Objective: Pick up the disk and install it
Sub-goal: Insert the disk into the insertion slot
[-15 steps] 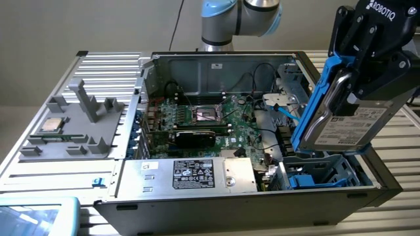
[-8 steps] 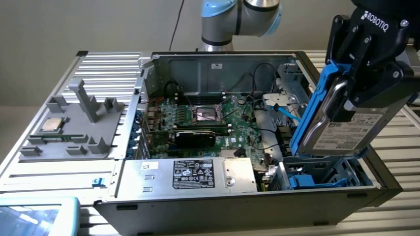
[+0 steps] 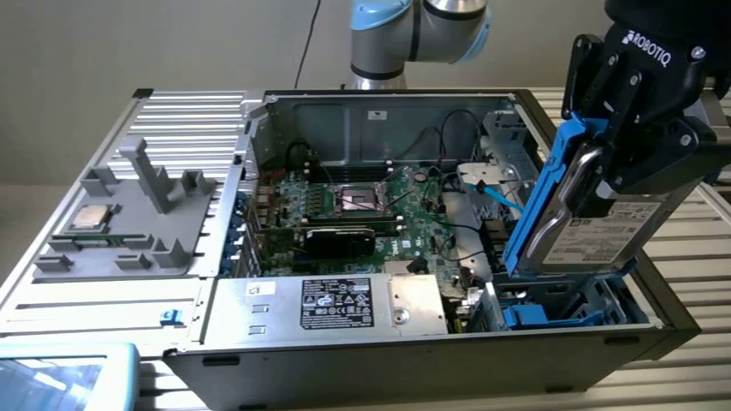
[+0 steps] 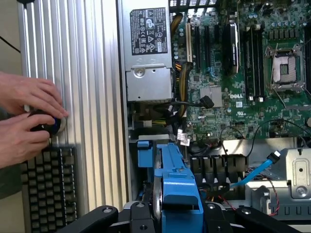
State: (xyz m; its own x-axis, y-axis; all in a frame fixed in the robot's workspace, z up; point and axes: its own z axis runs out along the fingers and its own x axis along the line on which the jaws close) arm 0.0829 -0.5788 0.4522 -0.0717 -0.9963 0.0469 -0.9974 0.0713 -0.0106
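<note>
Exterior view: the hand is closed partway and clamped on the disk, one finger on each side. The disk hangs on edge, tilted, with its white label facing the camera and its blue frame along the left edge. The disk's lower end is right at the drive bay straight below the hand, in a corner of the open computer case. Cannot tell if the disk touches the bay. The motherboard lies inside the case, off to the exterior view's left of the hand. A blue cable runs just beside the disk. The power supply with a black label sits lower in the case, well apart from the hand. A grey tray with a chip on it is far from the hand, outside the case.

Wrist view: the disk shows edge-on between the fingers, over the bay. Well away from the hand, a person's two hands rest on a small round dark object on the ribbed metal table, next to a keyboard.
</note>
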